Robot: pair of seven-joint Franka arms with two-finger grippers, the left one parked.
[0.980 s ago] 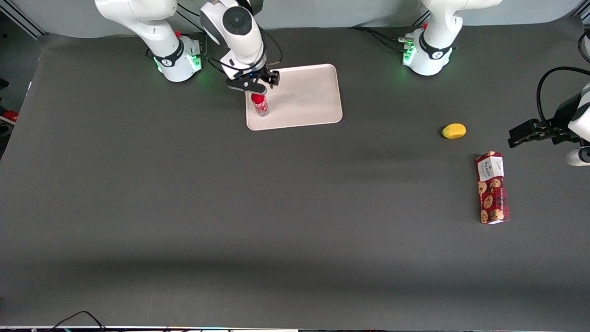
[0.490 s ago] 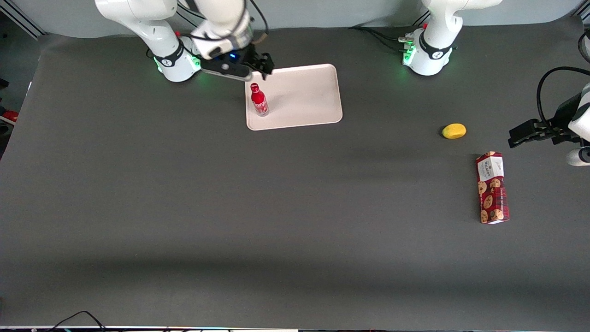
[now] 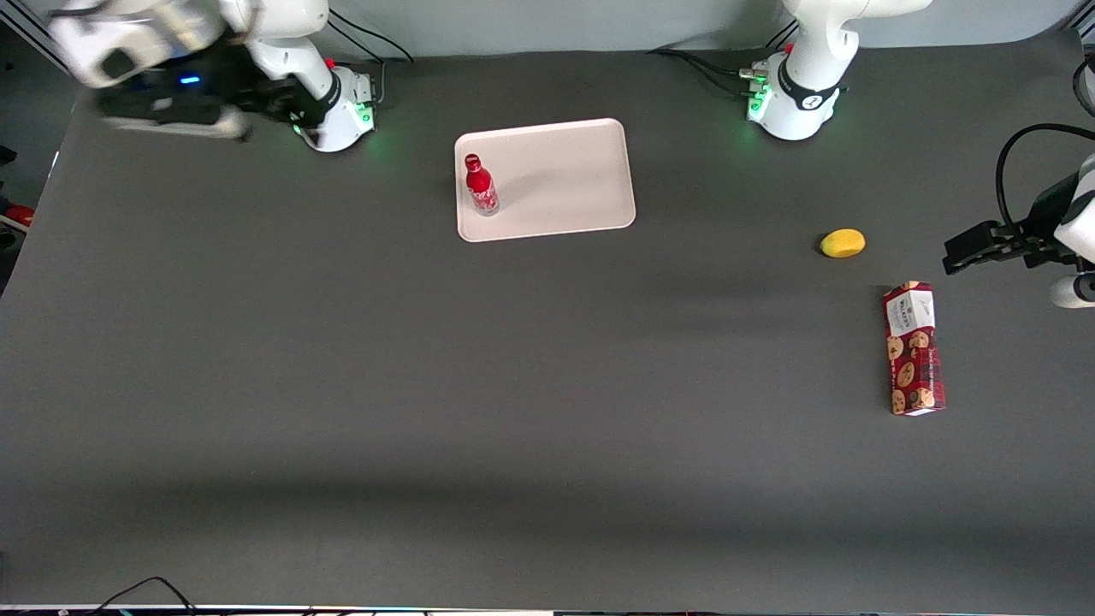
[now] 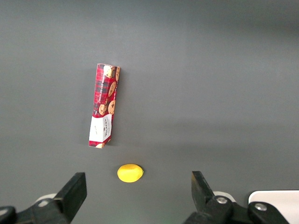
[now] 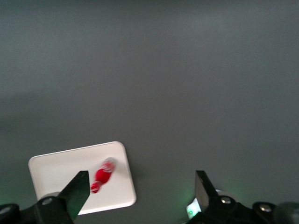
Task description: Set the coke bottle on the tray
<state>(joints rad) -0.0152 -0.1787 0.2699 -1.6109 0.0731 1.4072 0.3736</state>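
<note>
Front view: the bottle (image 3: 481, 185) stands upright on the tray (image 3: 565, 180), near its left edge; the gripper (image 3: 175, 120), blurred at upper left, is probably empty. Wrist view: fingers (image 5: 74, 193) spread apart. Light, rigid, slick; grasp its body.

Dark grey table (image 3: 342, 359), tray (image 3: 565, 180), cookie box (image 3: 914, 348), possibly lemon (image 3: 843, 243)
</note>
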